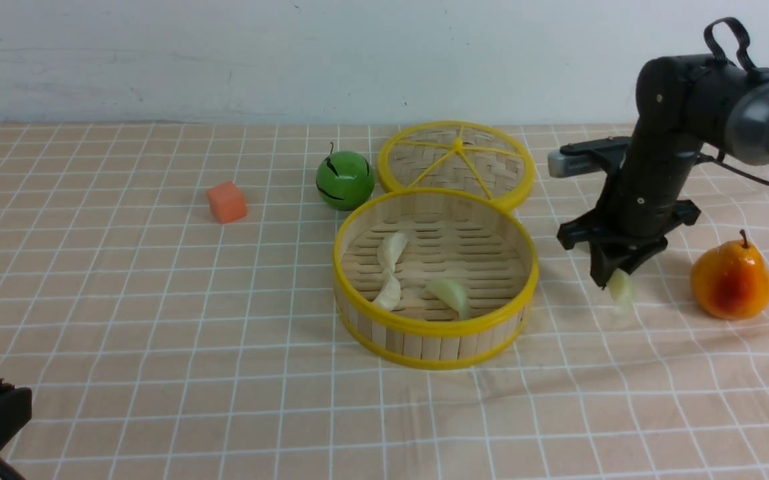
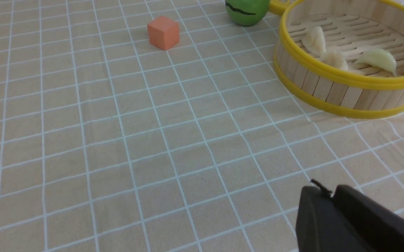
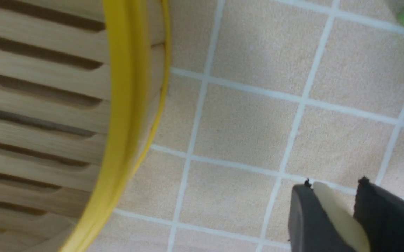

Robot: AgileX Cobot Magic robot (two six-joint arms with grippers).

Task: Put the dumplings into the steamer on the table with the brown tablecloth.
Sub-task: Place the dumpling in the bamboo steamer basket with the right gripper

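— Three of the four dumplings (image 1: 450, 295) already lie on the slatted floor of the steamer (image 1: 434, 328), at the centre of the front view. By my judgement you are about three quarters done.

— The fourth dumpling (image 1: 620, 287) is in your grip. Your right end effector (image 1: 612, 275) is clenched on it, just right of the steamer. The right wrist view shows the pale crescent pinched between two dark fingers (image 3: 303, 224). I cannot tell whether it hangs clear of the brown tablecloth (image 1: 158, 300) or touches it.

— What is left, I judge, is one carry over the yellow rim and a release inside. Your left end effector (image 2: 328, 196) sits at the lower left of the front view. Its jaws are together and hold nothing, well apart from everything else.

— Mind the edges. The steamer wall stands upright between that dumpling and the basket floor, so you will likely need height before moving toward frame left. A pear (image 1: 731, 280) stands near on the other side, at the right of the frame.

— The best landing room looks to be the back right of the steamer floor, where no dumpling lies. Behind the steamer, the lid (image 1: 456, 163) meets or nearly meets its far rim, and a green ball (image 1: 344, 180) rests beside it. An orange cube (image 1: 226, 202) sits well apart, left of centre. Open cloth covers the desk (image 1: 91, 347) across the lower frame.
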